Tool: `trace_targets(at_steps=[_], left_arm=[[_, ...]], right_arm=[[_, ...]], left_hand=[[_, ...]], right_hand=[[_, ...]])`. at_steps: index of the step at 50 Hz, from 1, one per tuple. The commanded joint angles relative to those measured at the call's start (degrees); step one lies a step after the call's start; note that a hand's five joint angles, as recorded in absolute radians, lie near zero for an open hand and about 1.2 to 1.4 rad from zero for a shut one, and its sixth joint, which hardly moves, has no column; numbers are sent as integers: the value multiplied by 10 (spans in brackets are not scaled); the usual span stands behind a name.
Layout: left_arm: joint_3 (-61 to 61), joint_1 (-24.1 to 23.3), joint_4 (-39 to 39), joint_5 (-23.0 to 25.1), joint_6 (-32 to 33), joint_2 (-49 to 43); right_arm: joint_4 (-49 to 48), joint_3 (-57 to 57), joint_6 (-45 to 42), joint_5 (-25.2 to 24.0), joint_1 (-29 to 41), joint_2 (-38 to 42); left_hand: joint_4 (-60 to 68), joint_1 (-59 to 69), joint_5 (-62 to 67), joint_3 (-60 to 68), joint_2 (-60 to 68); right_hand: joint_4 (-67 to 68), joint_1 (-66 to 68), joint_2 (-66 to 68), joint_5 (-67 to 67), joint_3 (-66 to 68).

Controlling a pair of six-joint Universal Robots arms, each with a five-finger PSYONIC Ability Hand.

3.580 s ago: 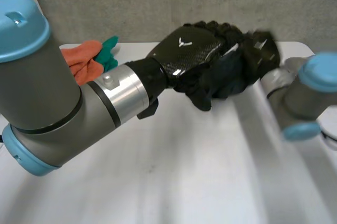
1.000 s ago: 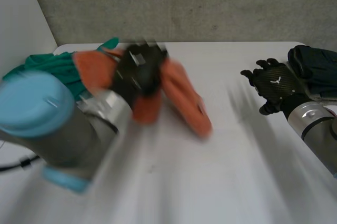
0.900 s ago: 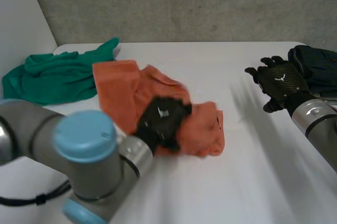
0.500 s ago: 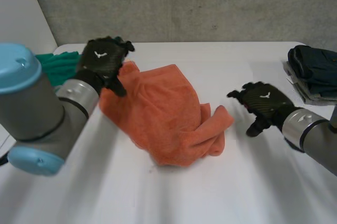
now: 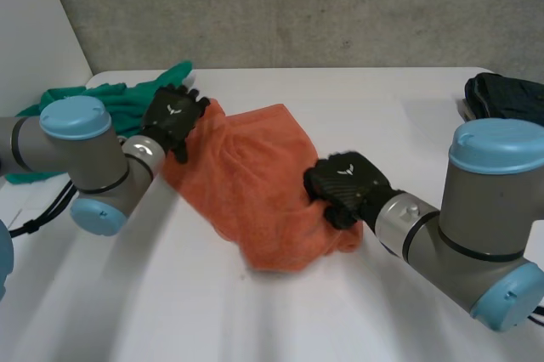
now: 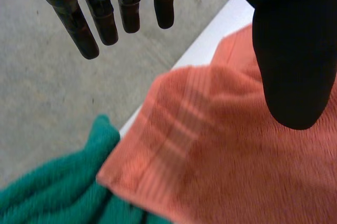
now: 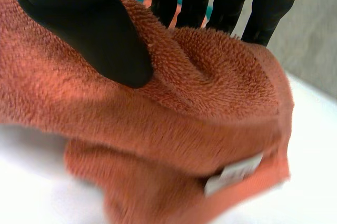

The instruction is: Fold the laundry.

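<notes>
A crumpled orange towel [image 5: 255, 183] lies in the middle of the white table [image 5: 340, 311]. My left hand [image 5: 174, 115] hovers at the towel's far left corner, fingers straight and open; in the left wrist view its thumb [image 6: 292, 50] hangs over the orange towel [image 6: 221, 150] without holding it. My right hand [image 5: 344, 185] sits at the towel's right edge with fingers curled. In the right wrist view its thumb [image 7: 89, 24] presses a raised fold of the towel [image 7: 210, 103] against the fingers behind it. A white label [image 7: 234, 174] shows on the towel's edge below the fold.
A green cloth [image 5: 127, 98] lies bunched at the far left, touching the orange towel's corner, and appears beside it as the green cloth [image 6: 47, 192] in the left wrist view. A dark folded garment [image 5: 506, 97] rests at the far right edge. A grey wall stands behind the table.
My right hand has moved left to the towel's right edge and closed on a fold. My left hand has let the towel go, opened, and stays at its far left corner.
</notes>
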Motion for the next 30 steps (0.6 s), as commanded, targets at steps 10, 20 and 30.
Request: trace_targets(at_steps=[10, 20, 30], left_arm=[[-7, -84, 8, 92, -18, 6], [6, -121, -93, 124, 9, -60], [96, -125, -51, 23, -14, -27]], right_arm=[[40, 67, -132, -48, 121, -216], [35, 100, -131, -52, 107, -270], [33, 30, -134, -46, -34, -176]], left_hand=[[-39, -45, -33, -44, -41], [163, 157, 168, 158, 161], [655, 650, 661, 651, 653]], right_hand=[[116, 173, 131, 137, 122], [116, 173, 131, 137, 122], [116, 173, 131, 137, 122]])
